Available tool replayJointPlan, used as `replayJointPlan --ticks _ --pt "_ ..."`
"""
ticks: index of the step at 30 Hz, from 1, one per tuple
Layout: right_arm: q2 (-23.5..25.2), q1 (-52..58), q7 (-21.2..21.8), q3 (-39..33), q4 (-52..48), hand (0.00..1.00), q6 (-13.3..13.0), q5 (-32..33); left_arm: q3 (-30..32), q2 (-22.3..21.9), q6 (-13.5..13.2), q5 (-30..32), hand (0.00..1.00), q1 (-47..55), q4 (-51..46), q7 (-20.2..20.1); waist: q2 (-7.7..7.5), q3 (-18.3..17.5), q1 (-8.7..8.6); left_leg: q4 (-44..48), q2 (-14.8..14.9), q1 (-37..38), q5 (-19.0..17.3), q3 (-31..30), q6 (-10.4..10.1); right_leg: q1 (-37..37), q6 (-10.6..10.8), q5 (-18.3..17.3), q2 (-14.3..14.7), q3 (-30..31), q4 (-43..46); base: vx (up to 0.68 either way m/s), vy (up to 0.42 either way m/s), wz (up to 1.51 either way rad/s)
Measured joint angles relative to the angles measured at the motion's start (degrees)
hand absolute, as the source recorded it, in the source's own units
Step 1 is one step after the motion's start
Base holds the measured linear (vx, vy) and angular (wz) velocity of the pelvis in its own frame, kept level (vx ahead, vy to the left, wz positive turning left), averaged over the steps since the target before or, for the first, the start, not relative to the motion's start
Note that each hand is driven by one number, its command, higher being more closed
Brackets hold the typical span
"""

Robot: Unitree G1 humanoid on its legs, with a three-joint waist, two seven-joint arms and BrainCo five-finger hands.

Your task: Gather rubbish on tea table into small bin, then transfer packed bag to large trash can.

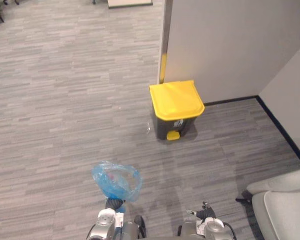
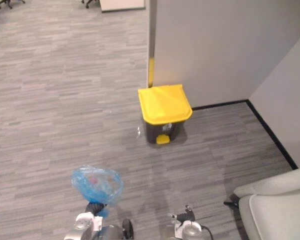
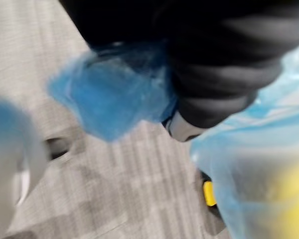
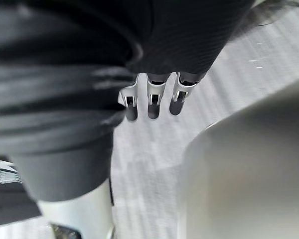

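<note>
A blue see-through rubbish bag (image 1: 117, 181) with something reddish inside bulges above my left hand (image 1: 115, 204), low in the left eye view. In the left wrist view the hand's dark cover (image 3: 229, 74) closes over bunched blue plastic (image 3: 114, 94), so the hand is shut on the bag. The large trash can (image 1: 176, 100), dark grey with a closed yellow lid and a yellow pedal (image 1: 173, 135), stands ahead on the carpet against a partition. My right hand (image 4: 148, 102) hangs by my side, fingers straight and holding nothing.
A grey partition wall (image 1: 225, 45) rises behind the can and meets a second wall at the right corner. A pale armchair (image 1: 285, 205) sits at the lower right. A small clear scrap (image 1: 148, 130) lies on the carpet left of the can.
</note>
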Motion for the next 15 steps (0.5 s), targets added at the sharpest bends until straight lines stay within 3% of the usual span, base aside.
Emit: replayJointPlan --ticks 1,2,3,4,5,6,7,10,13,15 --pt "0.0 -0.5 0.0 0.3 0.0 0.00 -0.1 0.0 0.1 0.1 0.0 0.0 1.00 -0.2 0.0 0.0 0.62 0.3 -0.15 -0.4 0.6 0.8 0.0 -0.1 0.0 -1.6 -0.4 -0.1 1.5 -1.3 -4.3 0.27 -0.098 0.10" --pt "-0.1 -0.7 0.0 0.3 0.0 0.00 -0.2 0.0 0.1 0.0 0.0 0.0 1.00 -0.6 0.0 0.0 0.25 0.2 -0.28 -0.7 1.3 1.3 -0.1 -0.2 -0.3 -2.4 -0.9 0.9 2.8 -2.2 -10.7 0.26 -0.131 0.16" --pt "0.0 -0.7 0.0 0.4 0.2 0.00 -0.3 0.0 0.2 0.1 -0.1 0.0 1.00 -0.7 0.0 0.0 0.21 0.2 -0.39 -1.2 1.3 1.8 -0.7 -0.7 -1.5 -2.8 -1.2 4.3 3.8 -2.8 -19.8 0.34 -0.186 0.27" --pt "-0.3 -0.5 0.1 0.6 0.5 0.00 -0.3 0.2 0.4 0.3 0.0 0.0 1.00 -0.8 0.6 0.0 -0.88 0.3 -0.70 -1.8 0.5 2.9 -1.6 -2.0 -3.3 -1.8 -5.0 10.8 4.2 -2.9 -26.5 0.31 -0.159 0.16" --pt "-1.1 -0.8 0.0 0.4 0.6 0.00 -0.3 0.0 0.6 -0.3 0.0 0.0 1.00 -1.1 1.4 0.0 0.25 0.4 -0.72 -2.4 1.4 3.6 -1.6 -3.0 -3.8 -0.7 -4.7 11.4 5.4 -3.3 -27.6 0.31 -0.149 0.01" --pt "-1.3 -0.8 0.0 0.1 0.9 0.00 -0.3 0.0 0.5 -0.8 0.0 0.0 1.00 -0.8 2.0 -0.2 1.49 -0.2 -0.69 -3.6 2.6 3.8 -1.2 -4.0 -4.5 -0.4 -5.3 10.9 6.6 -3.6 -28.2 0.31 -0.141 -0.15" --pt "-1.6 -0.8 -0.1 -0.2 1.0 0.00 -0.3 0.0 0.6 -1.0 0.0 0.0 1.00 -0.9 2.3 -0.2 1.79 -0.1 -0.71 -4.1 2.8 4.4 -1.0 -4.7 -4.9 -0.3 -5.7 10.0 7.0 -3.9 -27.9 0.28 -0.151 -0.10" --pt "-1.6 -0.1 -0.1 -2.0 1.3 0.00 -0.3 0.0 0.7 -1.3 0.0 0.1 1.00 -1.5 2.9 -0.5 1.68 0.0 -1.13 -1.3 4.2 5.2 -0.2 -6.1 -6.4 2.9 -6.5 7.4 7.6 -5.3 -28.1 0.26 -0.174 0.20" --pt "-1.2 1.1 -0.2 -1.5 0.4 0.00 -0.2 0.1 2.1 -3.3 -0.1 0.2 1.00 -1.1 1.0 -0.7 0.96 0.6 -0.65 23.2 8.1 -3.4 -1.8 -5.9 -8.3 9.9 -7.0 6.1 8.2 -5.4 -32.2 0.17 -0.097 0.15" --pt "-0.9 2.1 -0.2 -1.1 0.1 0.00 -0.1 0.2 2.9 -4.8 -0.1 0.1 1.00 1.2 -0.2 -0.7 1.55 0.3 0.68 31.1 11.4 -8.4 -4.3 -3.5 -6.7 13.2 -7.5 5.2 9.5 -4.6 -33.4 0.20 0.020 -0.43"
